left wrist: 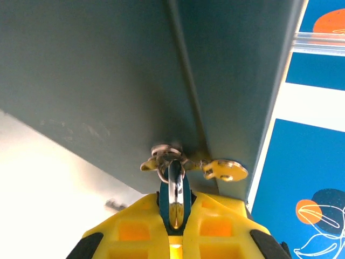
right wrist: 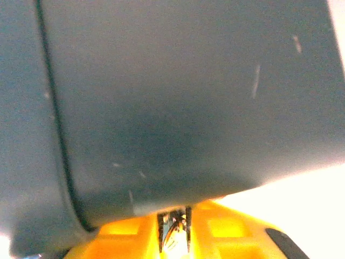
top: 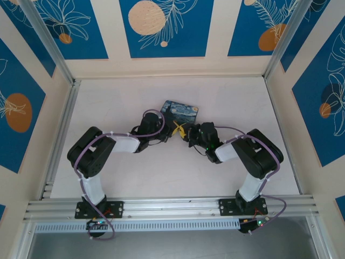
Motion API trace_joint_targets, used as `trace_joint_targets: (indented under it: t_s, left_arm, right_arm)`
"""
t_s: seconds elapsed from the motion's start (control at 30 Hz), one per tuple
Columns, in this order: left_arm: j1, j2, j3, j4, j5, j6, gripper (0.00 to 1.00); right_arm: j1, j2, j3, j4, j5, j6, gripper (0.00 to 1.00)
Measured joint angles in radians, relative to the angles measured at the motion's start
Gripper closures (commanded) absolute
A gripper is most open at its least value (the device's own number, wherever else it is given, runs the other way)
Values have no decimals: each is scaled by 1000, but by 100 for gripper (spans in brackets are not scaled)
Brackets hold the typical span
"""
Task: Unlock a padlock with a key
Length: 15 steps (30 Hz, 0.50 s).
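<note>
Camera placement: one overhead, two wrist-mounted.
Top external looks steeply down from above the near edge, taking in the whole table (top: 135,183). Both wrist cameras sit very close to a dark grey surface (left wrist: 108,70), with yellow fingers (left wrist: 124,232) at the lower edge; the right wrist view is blurred.

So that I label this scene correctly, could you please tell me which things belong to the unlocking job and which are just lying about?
Part of the job:
- padlock, shackle pinched in the left claw
- key, apparently the blurred metal bit inside the right claw

Lying about:
- painted box, just beyond both claws
- blue patterned wall panels
</note>
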Motion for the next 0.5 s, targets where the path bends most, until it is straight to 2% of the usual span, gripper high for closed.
trace_joint_targets:
  t_s: [0.27, 0.5]
  left_arm:
    - [-5, 8, 0, 7, 5, -3, 100]
    - [-5, 36, 15, -10, 5, -2, 100]
  right_arm:
    - [-25, -16, -22, -16, -50, -52, 35]
    - [-66, -173, -82, -143, -130, -137, 32]
